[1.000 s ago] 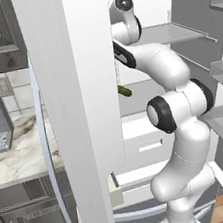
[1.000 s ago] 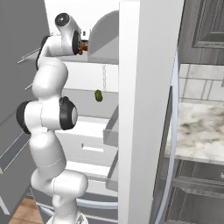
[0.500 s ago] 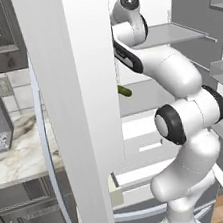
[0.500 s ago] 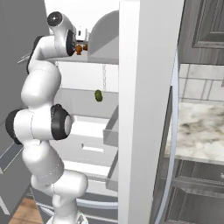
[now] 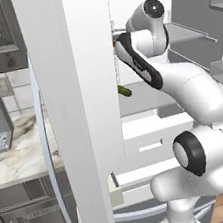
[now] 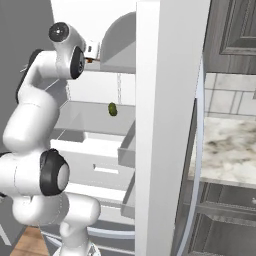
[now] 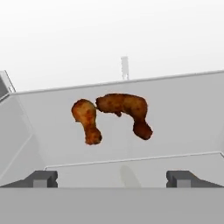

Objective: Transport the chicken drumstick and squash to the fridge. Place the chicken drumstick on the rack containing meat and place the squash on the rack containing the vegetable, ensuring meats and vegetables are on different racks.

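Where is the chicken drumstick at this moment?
In the hand view, the chicken drumstick lies on the rack containing meat, left of the darker meat and touching it, beyond the open claw.

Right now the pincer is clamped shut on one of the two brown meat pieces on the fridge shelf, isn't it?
Not quite. The pincer is open and holds nothing. In the hand view its tips stand wide apart, short of the chicken drumstick and the meat, which both lie free on the rack containing meat.
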Controlling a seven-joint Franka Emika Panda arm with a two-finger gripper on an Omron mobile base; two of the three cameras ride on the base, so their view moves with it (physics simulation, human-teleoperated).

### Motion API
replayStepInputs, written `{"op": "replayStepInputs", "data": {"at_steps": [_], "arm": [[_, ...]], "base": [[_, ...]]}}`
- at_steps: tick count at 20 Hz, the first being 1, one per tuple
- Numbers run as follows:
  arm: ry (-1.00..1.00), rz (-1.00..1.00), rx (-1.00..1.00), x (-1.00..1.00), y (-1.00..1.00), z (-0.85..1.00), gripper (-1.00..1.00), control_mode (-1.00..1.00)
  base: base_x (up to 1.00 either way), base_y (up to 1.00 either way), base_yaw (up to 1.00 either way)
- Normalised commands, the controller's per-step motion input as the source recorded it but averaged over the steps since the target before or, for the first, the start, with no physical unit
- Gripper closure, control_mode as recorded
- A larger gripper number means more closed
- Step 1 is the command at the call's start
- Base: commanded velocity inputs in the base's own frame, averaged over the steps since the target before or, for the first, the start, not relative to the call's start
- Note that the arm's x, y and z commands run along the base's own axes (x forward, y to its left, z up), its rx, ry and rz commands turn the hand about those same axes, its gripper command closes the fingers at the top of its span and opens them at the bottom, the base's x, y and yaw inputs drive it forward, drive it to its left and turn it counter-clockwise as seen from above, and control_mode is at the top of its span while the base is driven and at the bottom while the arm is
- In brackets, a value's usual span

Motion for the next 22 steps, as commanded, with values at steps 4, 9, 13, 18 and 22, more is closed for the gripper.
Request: {"op": "replayStepInputs", "data": {"at_steps": [4, 9, 13, 18, 22], "arm": [[0.07, -0.02, 0.07, -1.00, -0.19, 0.00, -1.00, -1.00], [0.05, -0.02, 0.00, -1.00, -0.17, 0.00, -1.00, -1.00], [0.07, 0.00, 0.00, -1.00, -0.06, -0.01, -1.00, -1.00], [0.03, 0.00, 0.00, -1.00, -0.08, -0.01, -1.00, -1.00], [0.00, 0.00, 0.00, -0.99, -0.09, -0.06, -1.00, -1.00]], "base": [[0.00, 0.00, 0.00], [0.00, 0.00, 0.00], [0.00, 0.00, 0.00], [0.00, 0.00, 0.00], [0.00, 0.00, 0.00]]}}
